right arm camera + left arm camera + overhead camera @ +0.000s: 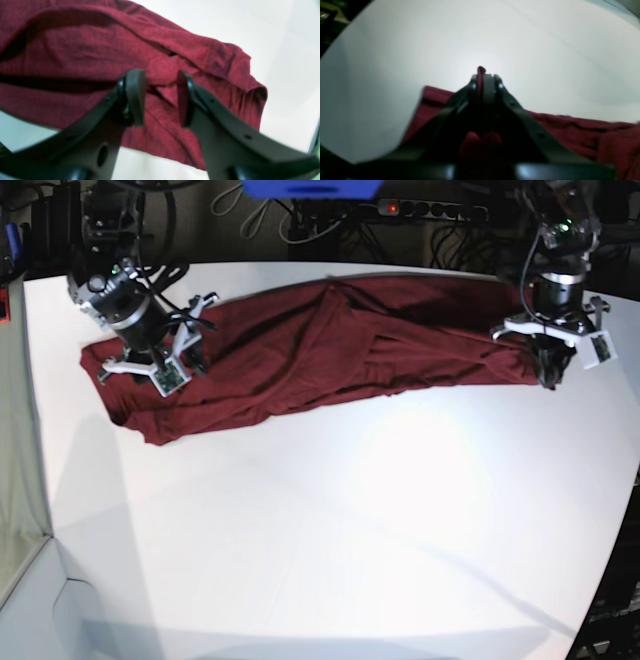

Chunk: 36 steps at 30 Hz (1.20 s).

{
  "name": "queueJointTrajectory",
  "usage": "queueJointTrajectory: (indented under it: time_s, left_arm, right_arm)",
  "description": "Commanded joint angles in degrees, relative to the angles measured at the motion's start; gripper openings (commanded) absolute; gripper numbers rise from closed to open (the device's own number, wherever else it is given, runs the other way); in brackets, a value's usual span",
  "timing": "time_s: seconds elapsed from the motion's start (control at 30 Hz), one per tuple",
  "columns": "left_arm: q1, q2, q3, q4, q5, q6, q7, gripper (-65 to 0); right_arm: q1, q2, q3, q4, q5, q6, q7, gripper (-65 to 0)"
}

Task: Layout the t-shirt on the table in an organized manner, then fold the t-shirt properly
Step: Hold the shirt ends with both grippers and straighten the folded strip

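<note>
While lying stretched across the far half of the table point(330, 520): t-shirt point(330, 345) spreading as a long maroon band, left-to-right in base view, wrinkled, with folds running along its length.

L jaws: pressing together w/ a thin ridge of maroon cloth pinched between the pads, a small nub of it poking out past the tips in L wrist view.

L gripper point(483, 77): gripping the t-shirt's edge at its end on base view's right side; fabric trailing back under the fingers and off to the right of that wrist view.

L arm pose: coming down near-vertical from above at base view's right, wrist pointing downward, gripper point(548, 370) raised high at the cloth's end near the table's curved edge.

R jaws: standing apart, roughly halfway, a clear gap betw. the two dark pads; nothing clamped between them.

R gripper point(160, 97): hanging well above the rumpled cloth, a creased fold showing through the gap; the tips aren't touching fabric.

R arm pose: leaning in from the far corner at base view's left, wrist tilted down and toward the table's middle, gripper point(185, 360) over the t-shirt's opposite end.

Table: showing white and bare around the cloth in all views.
</note>
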<state>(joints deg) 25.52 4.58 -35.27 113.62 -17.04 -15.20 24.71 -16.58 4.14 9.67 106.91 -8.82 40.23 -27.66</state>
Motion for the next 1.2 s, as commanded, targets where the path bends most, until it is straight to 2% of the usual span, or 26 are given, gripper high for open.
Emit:
queueJointTrajectory:
  time_s: [0.0, 0.3, 0.63, 0.7, 0.87, 0.97, 1.07, 1.17]
  left_arm:
    - [-0.2, -0.2, -0.8, 0.2, -0.5, -0.2, -1.4, -65.0]
    - [-0.1, 0.0, -6.4, -0.4, -0.5, -0.2, -1.4, -65.0]
    - [-0.3, -0.1, -7.0, -10.3, -0.5, -0.2, -1.4, -64.7]
    - [-0.2, -0.1, -7.1, -11.5, -0.5, -0.2, -1.4, -60.9]
    - [-0.3, 0.0, -8.9, -12.1, -0.5, -0.1, -1.4, -40.1]
    - [-0.4, 0.2, -10.0, -11.6, -0.6, -0.1, -1.4, -31.8]
    - [-0.2, 0.0, -10.0, -9.9, -1.5, -0.1, -1.4, -26.7]
    - [0.1, -0.1, -11.5, -8.6, -5.6, -0.1, -1.4, -24.1]
  right_arm:
    - [0.3, 0.4, 0.1, 0.8, 0.6, -0.2, 1.4, -42.4]
    - [0.4, 0.3, 0.1, 0.6, 0.6, -0.2, 1.3, -42.4]
    - [0.5, -0.8, 0.2, 0.6, 0.6, -0.2, 1.4, -42.4]
    - [0.5, -0.8, 0.2, 0.6, 0.6, -0.2, 1.3, -42.4]
    - [0.4, -0.8, 0.2, 0.6, 0.6, -0.2, 1.3, -42.3]
    - [0.5, -0.8, 0.2, 0.6, 0.6, -0.2, 1.3, -42.3]
    - [0.5, -0.8, 0.2, 0.6, 0.6, -0.2, 1.3, -42.3]
    - [0.5, -0.8, 0.2, 0.6, 0.6, -0.2, 1.3, -42.3]
